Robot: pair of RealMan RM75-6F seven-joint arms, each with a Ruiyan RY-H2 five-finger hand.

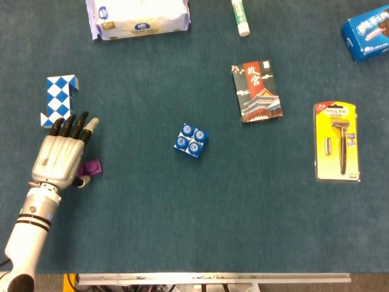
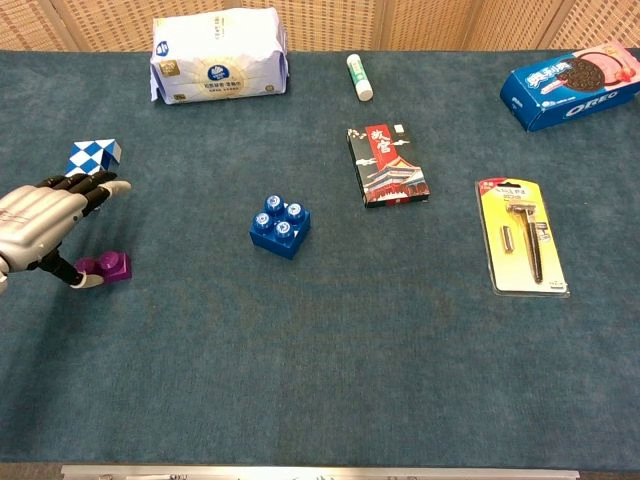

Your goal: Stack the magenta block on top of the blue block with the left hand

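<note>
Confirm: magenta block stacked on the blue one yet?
Not stacked. Magenta block sits on the table beside the left hand, well apart from the blue block, whose studs are bare.

A staged test table (image 2: 330, 400): teal felt, scattered sundries, a woven screen (image 2: 420, 20) behind.
</note>
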